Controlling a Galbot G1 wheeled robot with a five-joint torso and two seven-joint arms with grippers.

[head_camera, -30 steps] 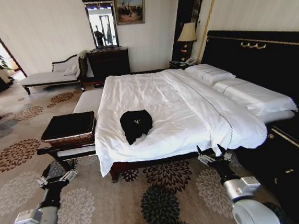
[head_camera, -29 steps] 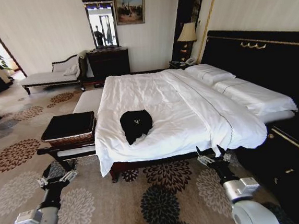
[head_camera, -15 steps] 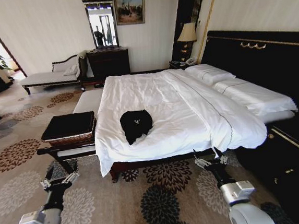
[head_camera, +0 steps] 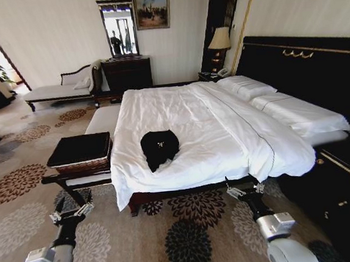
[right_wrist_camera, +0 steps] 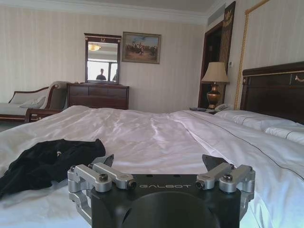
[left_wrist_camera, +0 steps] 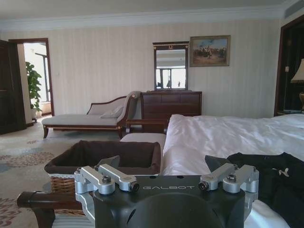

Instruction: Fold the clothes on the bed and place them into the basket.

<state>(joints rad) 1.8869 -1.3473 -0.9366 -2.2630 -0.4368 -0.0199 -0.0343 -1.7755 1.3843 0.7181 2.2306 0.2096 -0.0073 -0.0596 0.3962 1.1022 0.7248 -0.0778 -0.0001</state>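
Head view first: the black T-shirt (head_camera: 159, 148) lies crumpled in a heap on the white duvet of the bed (head_camera: 212, 134), near the bed's foot edge and well apart from the pillows (head_camera: 276, 100) by the black headboard (head_camera: 317, 75). Both arms are low over the flowered carpet (head_camera: 184, 234), short of the mattress. The left gripper (head_camera: 72, 214) hangs in front of the dark wooden bench (head_camera: 75, 179) that carries the wicker basket (head_camera: 80, 153); the basket stands just beside the bed's left edge, to the left of the shirt. The right gripper (head_camera: 241, 190) hovers near the long side of the bed, to the right of the shirt, with the hanging duvet just beyond it. From the left wrist, the left gripper (left_wrist_camera: 166, 164) has its fingers spread and empty, the basket (left_wrist_camera: 107, 159) ahead on one side and the black T-shirt (left_wrist_camera: 270, 178) ahead on the other. From the right wrist, the right gripper (right_wrist_camera: 159, 160) is likewise spread wide with nothing held, and the T-shirt (right_wrist_camera: 47, 161) lies on the duvet beyond it, off to one side and untouched.
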